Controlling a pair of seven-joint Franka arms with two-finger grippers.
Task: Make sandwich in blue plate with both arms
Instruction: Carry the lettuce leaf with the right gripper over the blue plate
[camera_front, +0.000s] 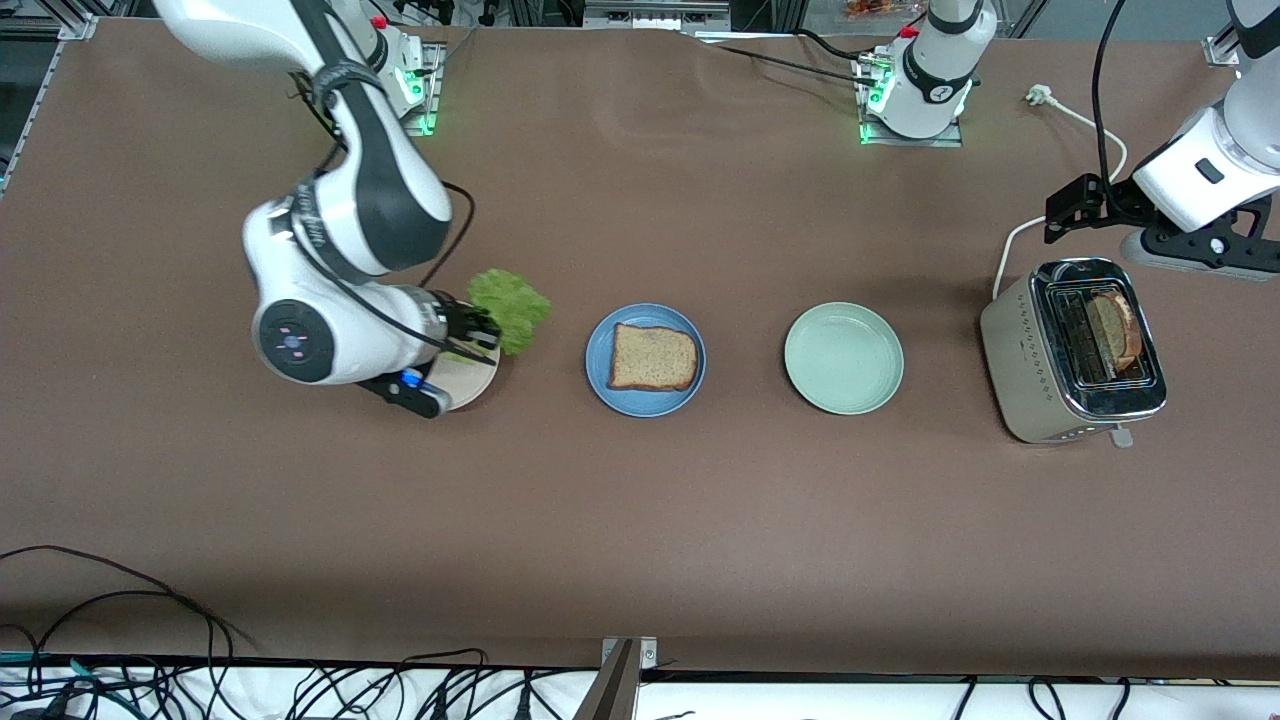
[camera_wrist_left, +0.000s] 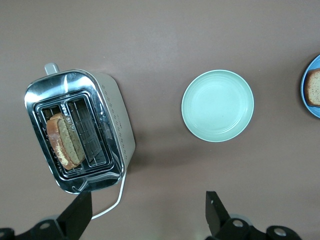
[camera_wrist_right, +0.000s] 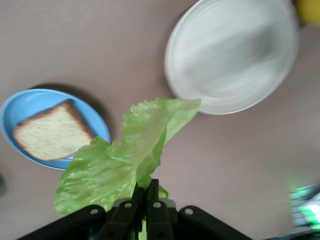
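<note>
The right claw (camera_front: 478, 333) is pinching a lettuce leaf (camera_front: 511, 308) over the beige plate (camera_front: 470, 385), the blue plate (camera_front: 645, 360) lying at its three o'clock in the front view, while the left claw (camera_front: 1068, 208) is waiting wide open.

The round beige plate (camera_front: 470, 380) lies mostly hidden under the right arm's black two-finger gripper (camera_front: 478, 330). The round mid-blue plate (camera_wrist_left: 306, 95) is cut off by the left wrist view's edge.

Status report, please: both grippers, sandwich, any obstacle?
Right gripper shut on lettuce leaf, lifted over beige plate. Left gripper open, waiting above toaster. Blue plate holds one bread slice. No obstacle.
</note>
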